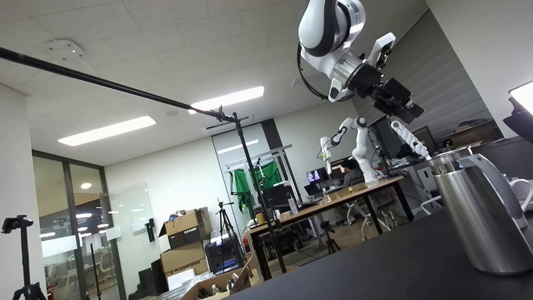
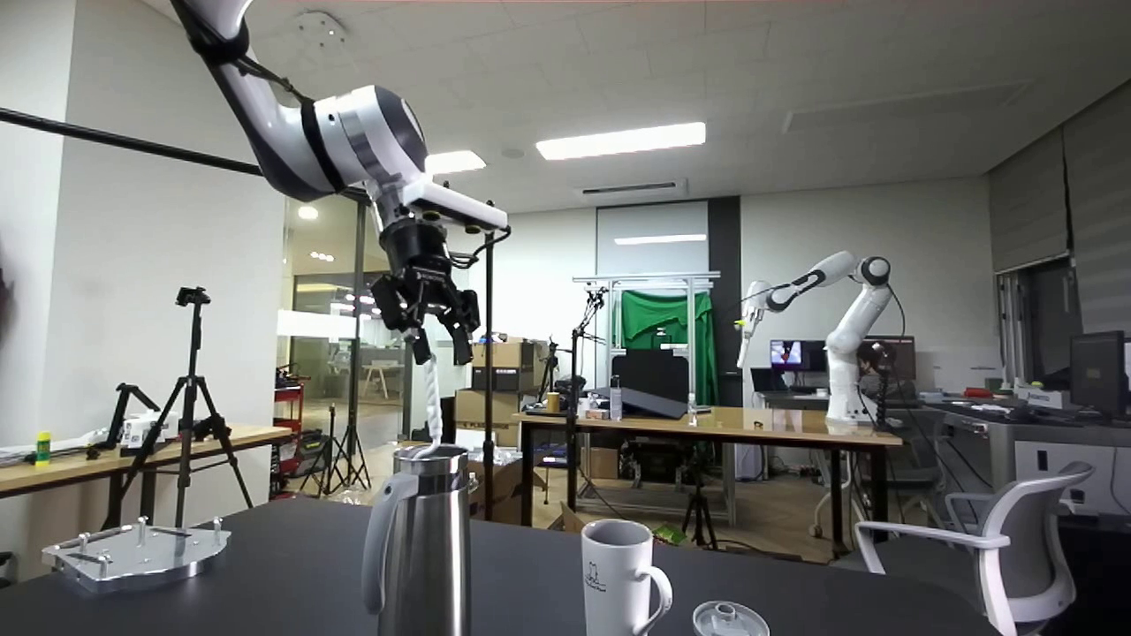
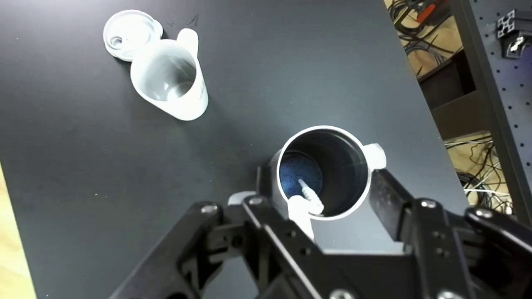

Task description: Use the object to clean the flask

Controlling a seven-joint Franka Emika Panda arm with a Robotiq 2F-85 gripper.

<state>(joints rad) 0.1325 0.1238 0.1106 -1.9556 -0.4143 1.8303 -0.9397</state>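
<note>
Black two-finger gripper (image 2: 443,353): fingers spread, a wide gap between them, directed downward above a tall cylindrical brushed-silver metal flask (image 2: 433,565). White slender stick (image 2: 433,406): spirally twisted surface, rounded upper end, narrow tip; stands tilted, lower part inside the flask, upper part rising from the mouth to about fingertip level; contact with the finger beside it cannot be told. Wrist view shows the tip against the bluish floor inside. Flask: straight-walled, grey handle, upright on a matte black tabletop (image 2: 521,574). White-and-grey jointed robot arm (image 2: 371,141): reaches in from the upper left in an exterior view, bent at the wrist, last section hanging nearly vertical. White mug (image 2: 611,570): loop handle, small dark line drawing; upright, near the flask. Round translucent lid (image 2: 729,622): flat on the tabletop, just beside the mug. Farther back: wood-topped table (image 2: 751,420), bearing a second white robot arm (image 2: 853,340).
</note>
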